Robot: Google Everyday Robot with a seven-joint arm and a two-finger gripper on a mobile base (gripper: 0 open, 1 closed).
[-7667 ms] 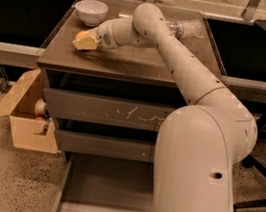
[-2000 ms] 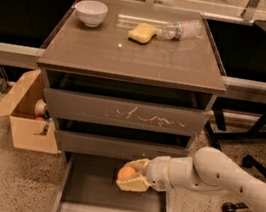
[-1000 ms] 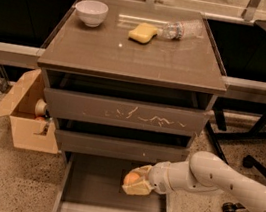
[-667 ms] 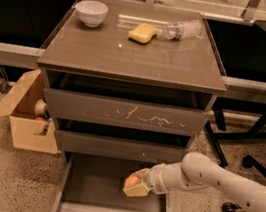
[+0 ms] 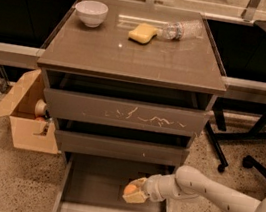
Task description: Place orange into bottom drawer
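The orange point(image 5: 130, 189) is a small round fruit held between the fingers of my gripper point(image 5: 135, 191). The gripper is shut on it and hangs low inside the open bottom drawer point(image 5: 90, 208), toward the drawer's right side, just above its grey floor. I cannot tell whether the orange touches the floor. My white arm point(image 5: 200, 188) reaches in from the lower right. The drawer is pulled out toward the camera, under the narrow middle drawer point(image 5: 121, 147).
On the cabinet top point(image 5: 132, 52) lie a white bowl point(image 5: 91, 12), a yellow sponge point(image 5: 141, 32) and a clear plastic bottle point(image 5: 183, 29) on its side. An open cardboard box point(image 5: 25, 113) stands left of the cabinet. Chair legs point(image 5: 253, 143) stand to the right.
The gripper has carried the orange from the cabinet top down into the open bottom drawer. Over the last second it sank a little lower and shifted slightly right.
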